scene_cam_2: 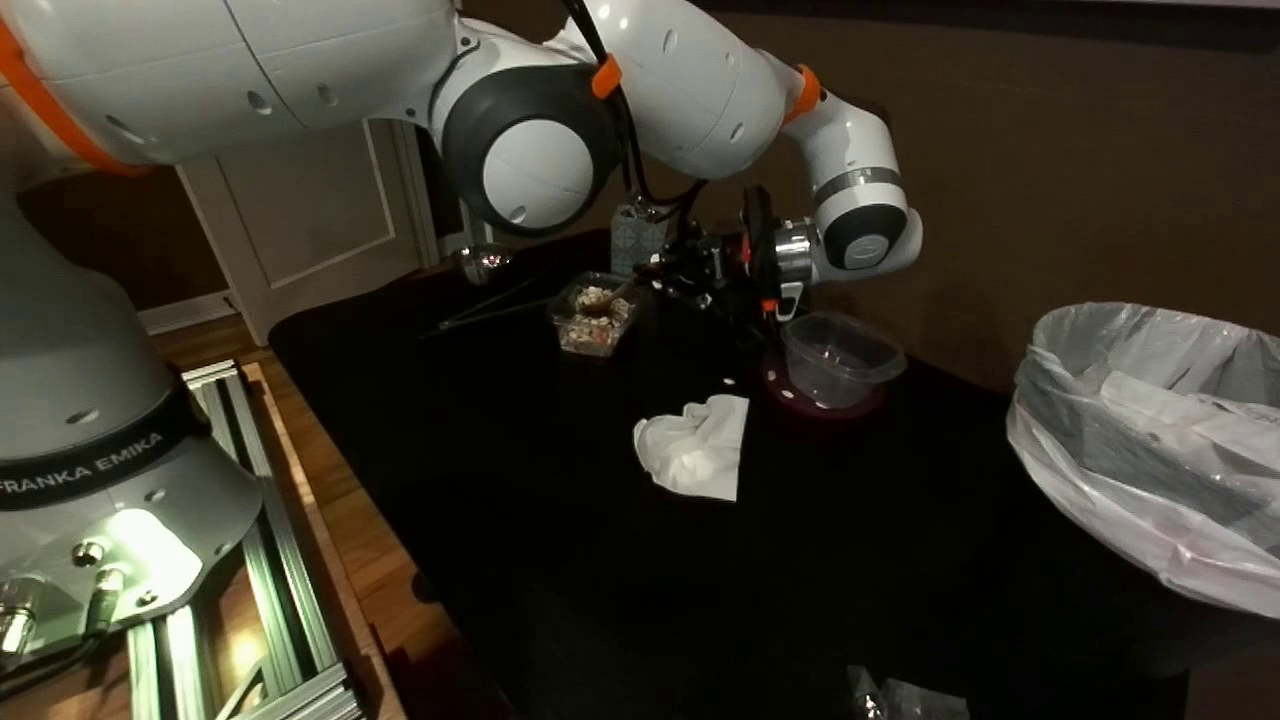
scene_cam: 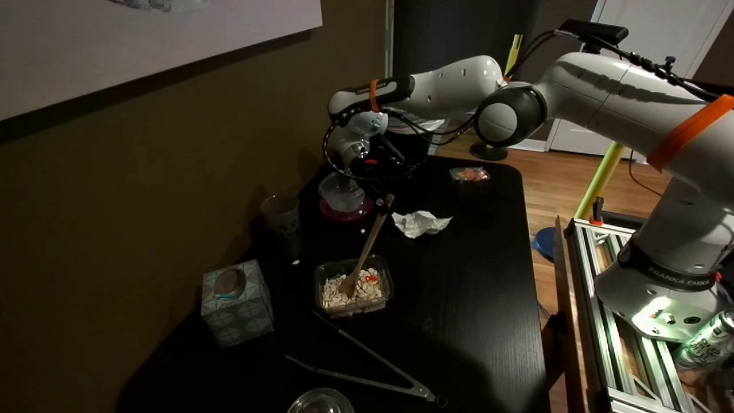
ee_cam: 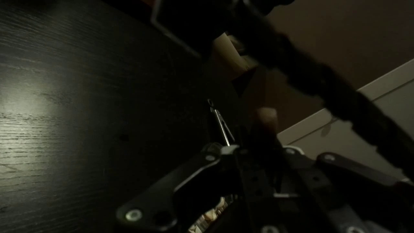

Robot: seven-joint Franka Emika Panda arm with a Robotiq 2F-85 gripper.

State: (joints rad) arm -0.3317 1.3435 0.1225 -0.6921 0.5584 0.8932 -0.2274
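In an exterior view the black table (scene_cam: 470,275) bears metal tongs (scene_cam: 395,388) on its near part and a tissue box (scene_cam: 238,310) at left. The gripper (scene_cam: 381,201) hangs beyond a clear plastic container (scene_cam: 355,310) of pale flakes (scene_cam: 368,290). There a wooden spoon (scene_cam: 370,241) leans, head in the flakes, its upper handle grasped in the clenched jaws.

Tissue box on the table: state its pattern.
The tissue box is pale grey-blue with a geometric pattern of triangles, clearest in an exterior view.
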